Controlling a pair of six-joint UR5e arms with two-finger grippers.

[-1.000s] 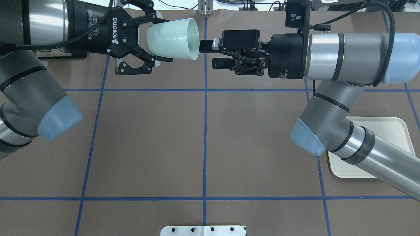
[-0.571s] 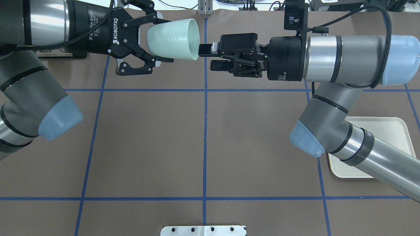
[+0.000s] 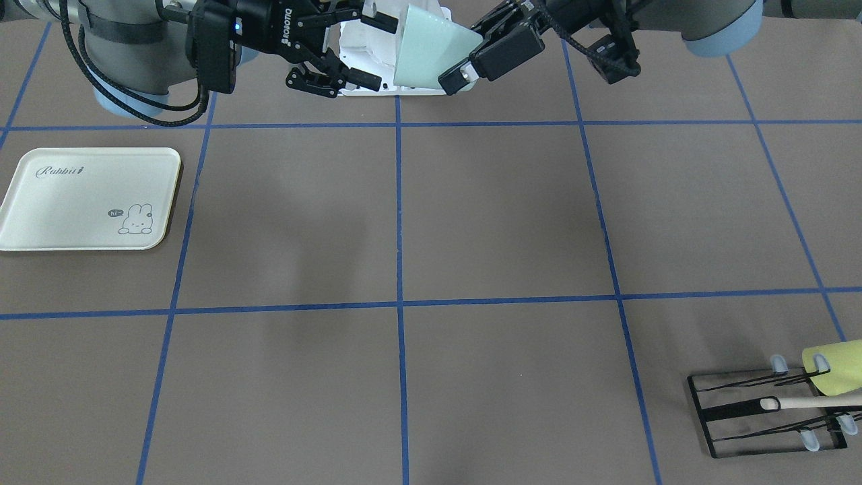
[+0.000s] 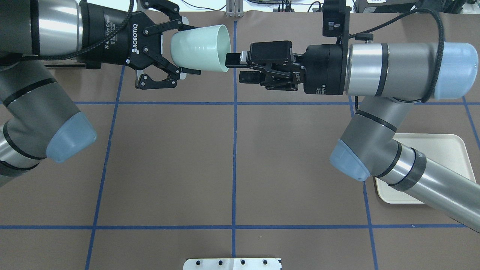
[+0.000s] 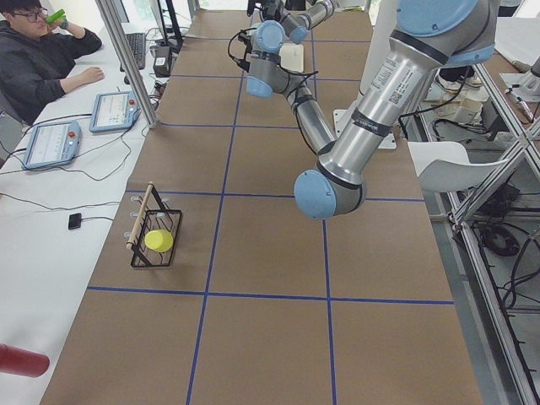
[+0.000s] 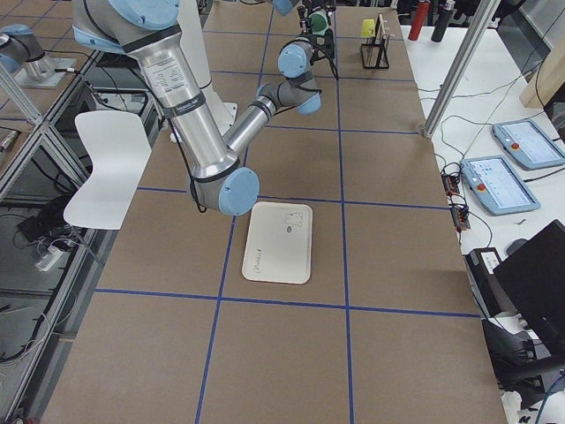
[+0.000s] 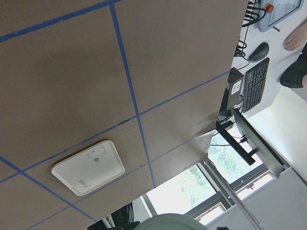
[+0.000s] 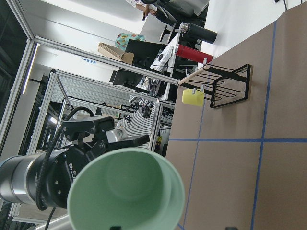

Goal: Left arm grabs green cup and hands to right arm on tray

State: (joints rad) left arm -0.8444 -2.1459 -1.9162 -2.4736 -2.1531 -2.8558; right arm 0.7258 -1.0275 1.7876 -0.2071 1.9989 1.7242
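A robotics lab: taped table (image 4: 168, 168), teach pendants (image 6: 499, 184)

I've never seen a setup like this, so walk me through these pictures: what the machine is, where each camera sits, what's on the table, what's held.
It is a robot with two arms at a brown table marked with blue tape. One camera looks down from behind it, one faces it from across the table, two look along the table from its ends, and one sits on each wrist. The left gripper holds a pale green cup by its base, on its side in the air. The right gripper is open at the cup's mouth. On the table lie a cream tray and a black wire rack holding a yellow-green cup.
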